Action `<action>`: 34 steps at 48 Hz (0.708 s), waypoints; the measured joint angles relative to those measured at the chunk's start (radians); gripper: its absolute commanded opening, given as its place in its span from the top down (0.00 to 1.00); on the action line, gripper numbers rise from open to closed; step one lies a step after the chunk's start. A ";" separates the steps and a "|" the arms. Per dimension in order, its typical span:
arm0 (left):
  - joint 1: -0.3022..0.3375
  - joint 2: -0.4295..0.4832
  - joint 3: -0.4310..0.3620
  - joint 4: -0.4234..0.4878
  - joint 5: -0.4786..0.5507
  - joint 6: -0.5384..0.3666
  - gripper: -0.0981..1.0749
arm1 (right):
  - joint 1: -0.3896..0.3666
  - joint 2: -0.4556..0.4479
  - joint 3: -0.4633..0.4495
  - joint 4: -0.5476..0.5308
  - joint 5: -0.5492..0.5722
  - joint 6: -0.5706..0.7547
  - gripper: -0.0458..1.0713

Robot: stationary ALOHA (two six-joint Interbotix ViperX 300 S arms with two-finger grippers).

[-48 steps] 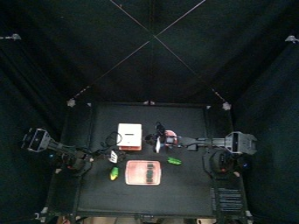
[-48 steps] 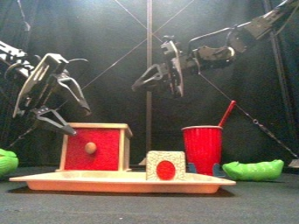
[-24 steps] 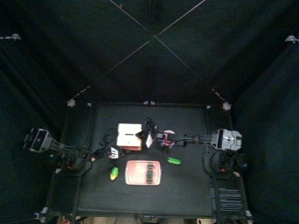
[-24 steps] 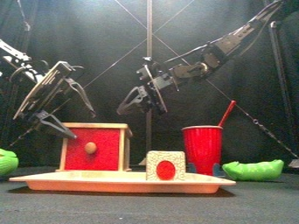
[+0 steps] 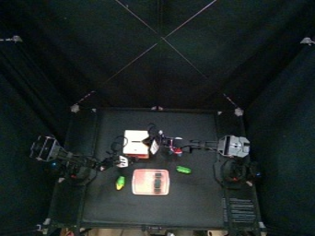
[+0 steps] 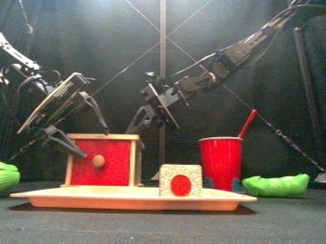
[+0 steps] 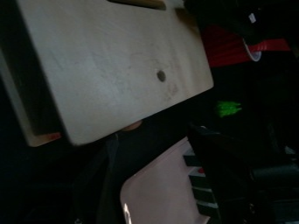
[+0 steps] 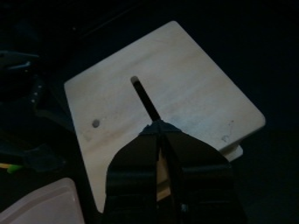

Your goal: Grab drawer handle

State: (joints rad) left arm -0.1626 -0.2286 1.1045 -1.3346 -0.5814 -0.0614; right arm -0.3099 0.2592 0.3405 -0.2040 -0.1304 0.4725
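Front view: the black desk [image 6: 163, 221] is seen carrying a pale tray [image 6: 128, 198], and behind the tray stands the small drawer unit [image 6: 103, 160], wooden with a red front. The drawer handle [image 6: 98, 161], a small round knob, sits in the middle of that red face and is untouched, so the grab is judged not yet made. The left pincer [image 6: 64, 122] hangs just above and beside the unit with its jaws spread wide, apart from the knob. The right pincer [image 6: 148, 112] hovers over the unit's top, jaws nearly pressed together on nothing; its wrist view looks down on the slotted wooden top [image 8: 163, 96]. Left to do: lowering a pincer to the front face and pinching the knob. A red cup [image 6: 219, 162] with a straw, a white block with a red dot [image 6: 180, 179] and green objects [image 6: 277, 184] stand nearby; none blocks the knob, though the tray's rim lies close below it.
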 measured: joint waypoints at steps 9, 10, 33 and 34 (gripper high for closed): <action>0.009 0.000 -0.002 -0.014 0.000 -0.002 0.10 | -0.009 0.011 -0.005 -0.006 0.006 0.002 0.66; 0.011 0.002 -0.003 -0.015 0.000 -0.002 0.10 | -0.008 0.011 -0.005 -0.006 0.008 0.000 0.66; 0.028 0.044 -0.028 -0.038 0.003 -0.002 0.10 | -0.009 0.011 -0.008 -0.011 0.021 0.002 0.66; 0.029 0.048 -0.031 -0.043 0.003 -0.002 0.10 | -0.009 0.011 -0.008 -0.012 0.021 0.002 0.66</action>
State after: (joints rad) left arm -0.1335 -0.1810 1.0738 -1.3775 -0.5783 -0.0629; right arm -0.3191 0.2700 0.3329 -0.2163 -0.1089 0.4740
